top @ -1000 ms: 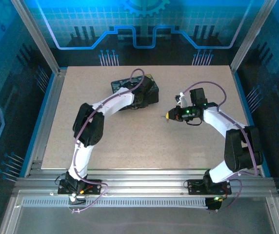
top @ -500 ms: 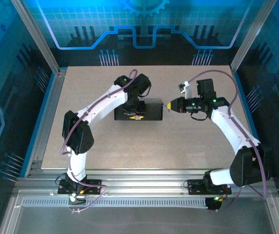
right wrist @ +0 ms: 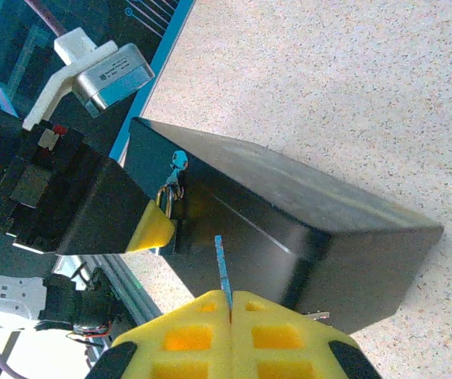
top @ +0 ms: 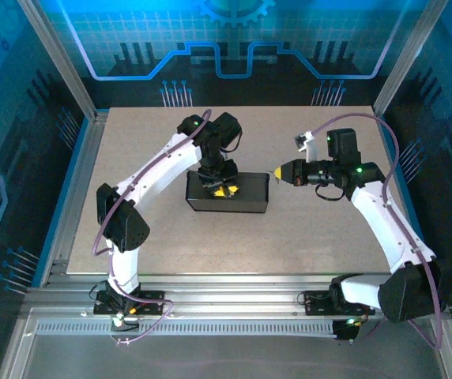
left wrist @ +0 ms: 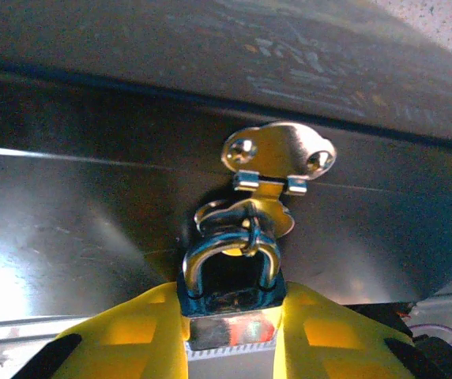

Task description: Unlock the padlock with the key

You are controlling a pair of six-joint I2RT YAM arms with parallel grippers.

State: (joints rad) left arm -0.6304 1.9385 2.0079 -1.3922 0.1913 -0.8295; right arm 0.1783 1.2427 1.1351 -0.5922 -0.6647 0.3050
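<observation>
A black box [top: 246,204] lies mid-table. From its metal hasp [left wrist: 280,155] hangs the padlock [left wrist: 226,330], shackle through the hasp's loop. My left gripper [left wrist: 231,304] is shut on the padlock's body, a yellow finger [left wrist: 139,332] on each side; from above the left gripper [top: 220,188] sits over the box. My right gripper [right wrist: 231,304] is shut on the key [right wrist: 223,264], whose thin blade sticks out toward the box's side [right wrist: 289,213]. The key stays apart from the padlock [right wrist: 167,201]. Seen from above, the right gripper [top: 280,171] is just right of the box.
The speckled table [top: 171,237] has bare room left of and in front of the box. Metal frame rails [top: 234,284] run along the near edge, and blue-lit walls surround the table. A small grey camera module [right wrist: 107,75] juts out beyond the box.
The left arm has carried the box from the back toward the table's middle and squared it up. The right gripper with the key has risen and shifted slightly right.
</observation>
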